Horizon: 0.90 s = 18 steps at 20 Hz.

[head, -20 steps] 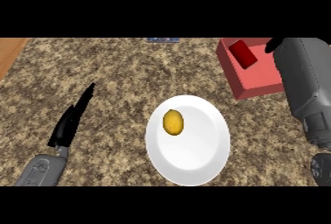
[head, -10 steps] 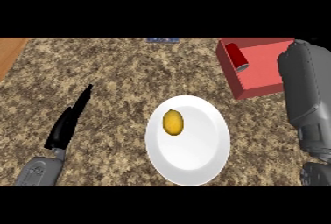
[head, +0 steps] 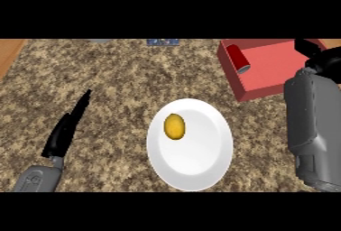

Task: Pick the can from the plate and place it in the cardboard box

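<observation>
A red can [head: 237,59] lies on its side in the left part of the red box [head: 273,72] at the back right. My right hand [head: 322,58] hovers over the box's right end, open and apart from the can, with its grey forearm [head: 313,131] running down the right edge. On the white plate [head: 196,155] in the middle sits only a small yellow oval item [head: 174,126]. At the left my left hand [head: 66,128] rests open, fingers straight and pointing away, holding nothing.
The speckled brown counter [head: 113,76] spreads around the plate. A wooden strip [head: 10,54] borders it at the far left. Small dark and grey items [head: 163,42] sit at the back edge.
My right hand has drawn back to the right, off the can, which now lies uncovered in the box. The left hand, the plate and the yellow item have stayed put.
</observation>
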Tool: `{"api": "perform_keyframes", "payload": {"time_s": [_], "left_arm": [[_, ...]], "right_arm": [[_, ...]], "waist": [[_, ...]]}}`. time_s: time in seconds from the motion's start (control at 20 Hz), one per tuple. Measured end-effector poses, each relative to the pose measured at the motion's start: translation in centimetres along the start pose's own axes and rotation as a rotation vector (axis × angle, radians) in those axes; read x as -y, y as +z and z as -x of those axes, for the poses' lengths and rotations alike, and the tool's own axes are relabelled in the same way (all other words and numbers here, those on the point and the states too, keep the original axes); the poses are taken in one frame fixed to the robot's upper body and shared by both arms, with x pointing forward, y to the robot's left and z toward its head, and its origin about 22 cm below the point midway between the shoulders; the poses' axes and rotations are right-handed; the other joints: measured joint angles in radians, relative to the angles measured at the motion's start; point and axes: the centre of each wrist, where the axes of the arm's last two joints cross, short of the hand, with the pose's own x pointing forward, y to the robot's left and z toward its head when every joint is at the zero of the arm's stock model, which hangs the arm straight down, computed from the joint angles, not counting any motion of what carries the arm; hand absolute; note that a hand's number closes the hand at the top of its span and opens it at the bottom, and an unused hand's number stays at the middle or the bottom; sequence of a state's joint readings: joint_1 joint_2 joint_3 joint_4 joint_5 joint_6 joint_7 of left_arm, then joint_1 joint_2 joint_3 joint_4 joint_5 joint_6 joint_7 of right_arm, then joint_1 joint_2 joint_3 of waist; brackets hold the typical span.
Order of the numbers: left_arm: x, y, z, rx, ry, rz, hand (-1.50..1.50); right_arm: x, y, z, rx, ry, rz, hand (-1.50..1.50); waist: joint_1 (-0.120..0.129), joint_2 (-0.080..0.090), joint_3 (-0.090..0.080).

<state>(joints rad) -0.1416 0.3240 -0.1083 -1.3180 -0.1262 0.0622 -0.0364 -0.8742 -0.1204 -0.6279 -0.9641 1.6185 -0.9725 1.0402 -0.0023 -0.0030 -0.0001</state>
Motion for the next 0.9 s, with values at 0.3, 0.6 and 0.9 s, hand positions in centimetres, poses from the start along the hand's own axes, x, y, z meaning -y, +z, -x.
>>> {"api": "perform_keyframes", "payload": {"time_s": [0.3,0.6,0.9], "left_arm": [[0.0,-0.1,0.0,-0.009,0.002,-0.01,0.0],[0.0,-0.1,0.1,-0.005,0.003,-0.01,0.0],[-0.4,0.3,-0.2,0.001,-0.003,-0.006,0.0]], "right_arm": [[2.7,0.1,4.3,0.015,-0.068,0.115,-1.5],[6.8,0.4,8.8,0.041,-0.089,0.185,-1.5],[10.7,1.3,12.3,0.097,-0.056,0.193,-1.5]], "waist": [[-0.012,-0.003,0.0],[-0.008,-0.003,0.0],[-0.001,-0.001,0.0]]}}
